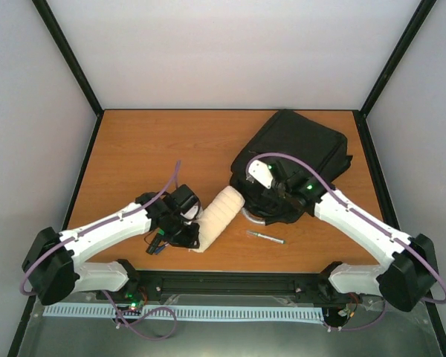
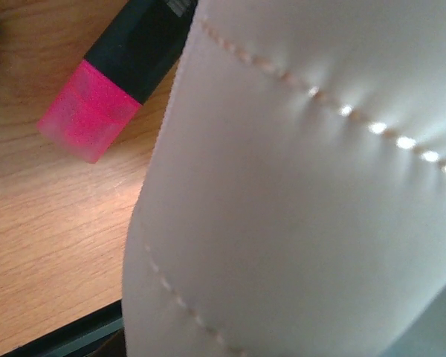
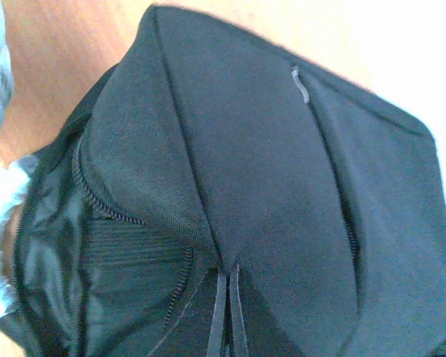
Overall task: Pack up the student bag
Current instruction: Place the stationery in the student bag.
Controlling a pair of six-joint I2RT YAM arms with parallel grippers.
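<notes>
Wooden tabletop (image 1: 149, 149): my right end effector (image 1: 271, 196) clamped on student bag (image 1: 305, 145) rim; left end effector (image 1: 187, 229) at white pouch (image 1: 217, 216) (pink highlighter (image 2: 89, 119) beside), state I cannot tell.

No legible text; the white print on the pink highlighter (image 2: 117, 74) is cropped and blurred.
</notes>
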